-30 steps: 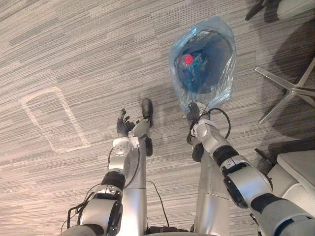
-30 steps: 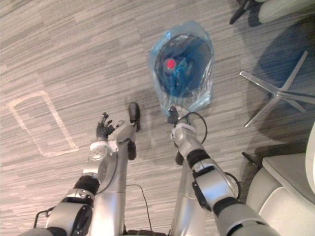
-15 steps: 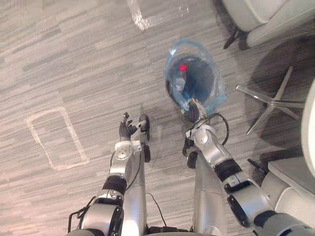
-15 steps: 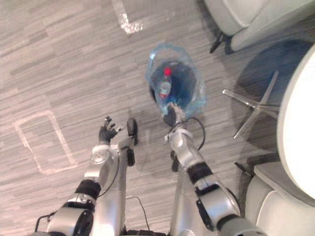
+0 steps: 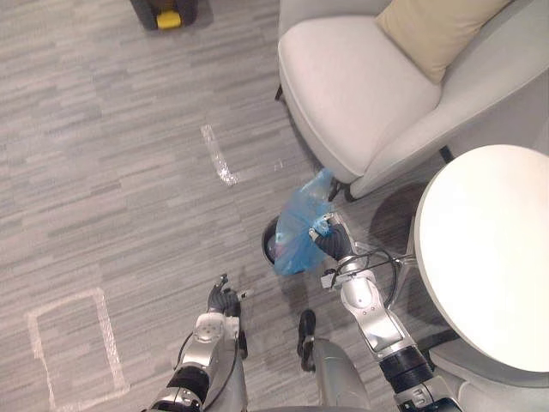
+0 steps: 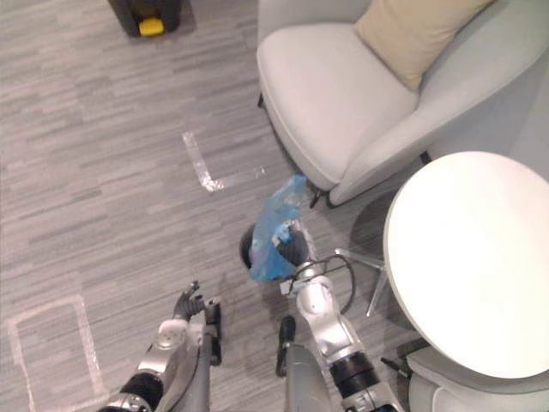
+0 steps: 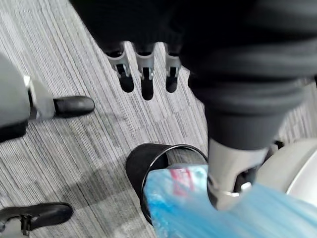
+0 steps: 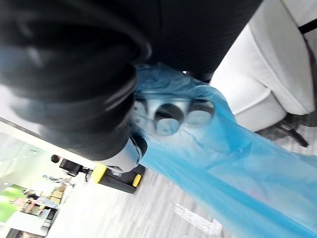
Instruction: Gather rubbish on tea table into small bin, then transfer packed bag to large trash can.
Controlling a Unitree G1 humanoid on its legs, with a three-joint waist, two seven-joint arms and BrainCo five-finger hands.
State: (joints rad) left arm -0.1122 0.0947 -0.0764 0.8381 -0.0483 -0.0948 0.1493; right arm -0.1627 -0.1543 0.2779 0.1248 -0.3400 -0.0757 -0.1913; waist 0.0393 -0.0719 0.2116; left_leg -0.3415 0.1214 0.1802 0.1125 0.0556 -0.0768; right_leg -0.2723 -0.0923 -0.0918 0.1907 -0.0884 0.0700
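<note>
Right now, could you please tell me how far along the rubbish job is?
Done: rubbish looks gathered; something red and white shows inside the blue bag. In hand: the right hand is curled round the bag's top, its lower end in the small black bin; the left hand hangs open. Left: lifting the bag free and carrying it to the large trash can.
</note>
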